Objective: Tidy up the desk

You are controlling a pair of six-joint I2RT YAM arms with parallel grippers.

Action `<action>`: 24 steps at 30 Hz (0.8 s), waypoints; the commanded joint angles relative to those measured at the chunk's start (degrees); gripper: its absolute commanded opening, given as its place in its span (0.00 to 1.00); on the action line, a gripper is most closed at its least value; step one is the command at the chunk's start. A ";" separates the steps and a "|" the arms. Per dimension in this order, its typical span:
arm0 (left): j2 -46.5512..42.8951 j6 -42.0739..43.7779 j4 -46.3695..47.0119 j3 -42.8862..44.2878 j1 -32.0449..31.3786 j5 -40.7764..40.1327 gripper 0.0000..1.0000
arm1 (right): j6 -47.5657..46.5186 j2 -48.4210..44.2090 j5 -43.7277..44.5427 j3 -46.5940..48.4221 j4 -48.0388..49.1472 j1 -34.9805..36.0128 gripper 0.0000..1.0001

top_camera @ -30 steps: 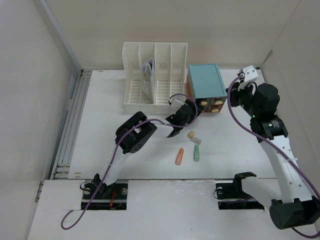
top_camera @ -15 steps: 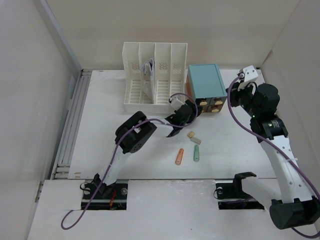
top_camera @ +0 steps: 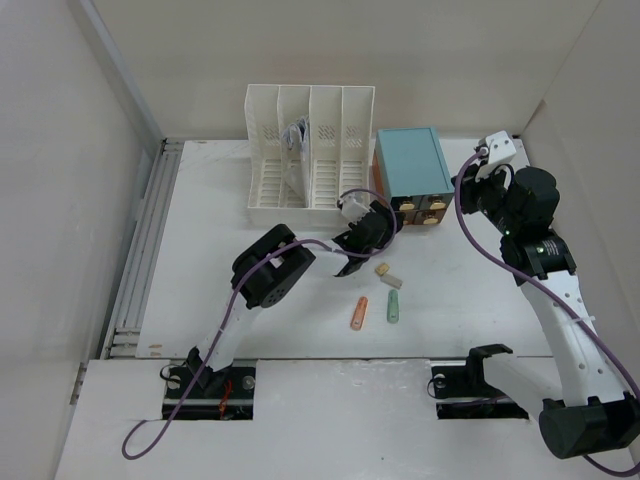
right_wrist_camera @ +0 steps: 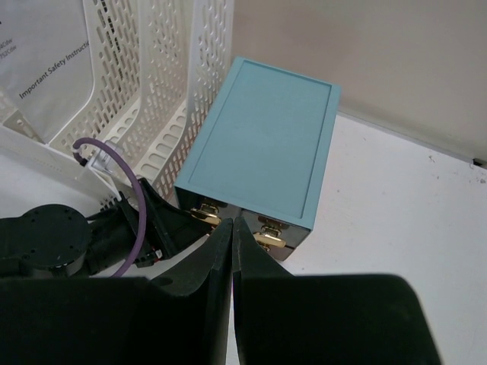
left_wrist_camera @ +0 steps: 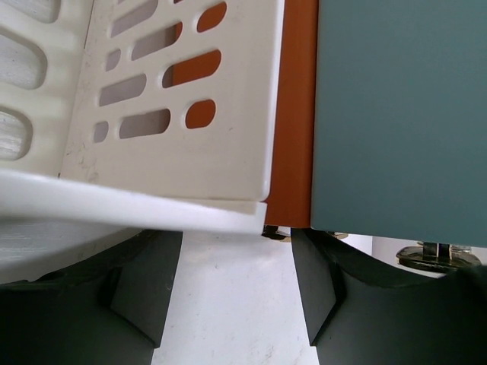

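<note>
1. The counter [top_camera: 215, 205] is a broad white tabletop that fills the middle of the overhead view. It has white walls around it, a ridged metal rail [top_camera: 140, 255] along its left edge, and both arm bases set into cut-outs at its near edge.
2. A white slotted file rack [top_camera: 310, 150] stands at the back of the counter, with a sheet of paper [top_camera: 296, 135] in its second slot from the left.
3. A teal-topped drawer box [top_camera: 410, 160] stands just right of the rack. Its orange side faces the rack and its brass handles [right_wrist_camera: 202, 215] face forward.
4. The left gripper [left_wrist_camera: 237, 304] sits low over the counter, just in front of the narrow gap between rack and box. Its jaws are about half spread, with only bare white counter between them, so it has nothing in its grasp.
5. The right gripper [right_wrist_camera: 232, 251] hangs above and just right of the drawer box, pointing nearly level out over it. Its jaws are pressed together and nothing is held.
6. An orange marker [top_camera: 359, 314] and a green marker [top_camera: 394, 307] lie side by side on the open counter, near each other but apart.
7. Two small beige pieces [top_camera: 381, 269] lie just behind the markers. I cannot tell what they are.
</note>
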 commanded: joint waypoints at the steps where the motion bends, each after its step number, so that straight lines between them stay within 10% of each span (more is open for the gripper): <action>1: -1.94 1.32 3.02 -0.70 0.68 -4.02 0.56 | -0.17 -1.11 -0.85 0.20 3.27 -0.26 0.08; 24: -1.94 13.71 0.39 4.83 -1.69 -6.30 0.57 | -0.70 -1.11 -0.85 -0.33 3.27 -0.26 0.08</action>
